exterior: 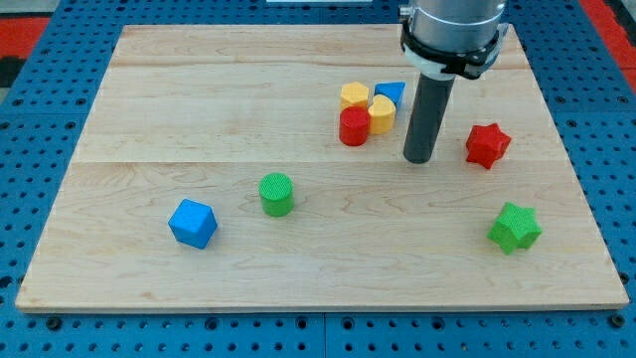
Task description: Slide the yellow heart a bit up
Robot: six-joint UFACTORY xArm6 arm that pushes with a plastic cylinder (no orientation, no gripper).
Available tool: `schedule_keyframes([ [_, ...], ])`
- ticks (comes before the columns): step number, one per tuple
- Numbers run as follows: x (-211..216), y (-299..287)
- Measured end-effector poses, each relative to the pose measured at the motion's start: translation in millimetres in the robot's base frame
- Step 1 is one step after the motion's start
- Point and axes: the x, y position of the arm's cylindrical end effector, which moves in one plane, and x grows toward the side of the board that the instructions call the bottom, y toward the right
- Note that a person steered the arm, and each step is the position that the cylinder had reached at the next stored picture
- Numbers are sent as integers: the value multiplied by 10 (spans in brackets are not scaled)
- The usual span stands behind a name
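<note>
Two yellow blocks sit in a tight cluster at the upper middle of the board. The one that looks like the yellow heart [382, 113] touches a red cylinder [354, 126] on its left and a blue triangle [392, 92] above it. The other yellow block [355, 95], a pentagon-like shape, lies up and to the left. My tip [418, 159] rests on the board just right of and slightly below the yellow heart, a small gap apart from it.
A red star [487, 144] lies right of my tip. A green star [515, 227] is at the lower right. A green cylinder [276, 194] and a blue cube [192, 223] sit at the lower left. The wooden board [199, 99] ends near all sides.
</note>
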Motion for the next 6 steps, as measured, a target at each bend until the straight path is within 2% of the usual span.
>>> schedule_keyframes([
  [4, -268, 47],
  [6, -472, -154],
])
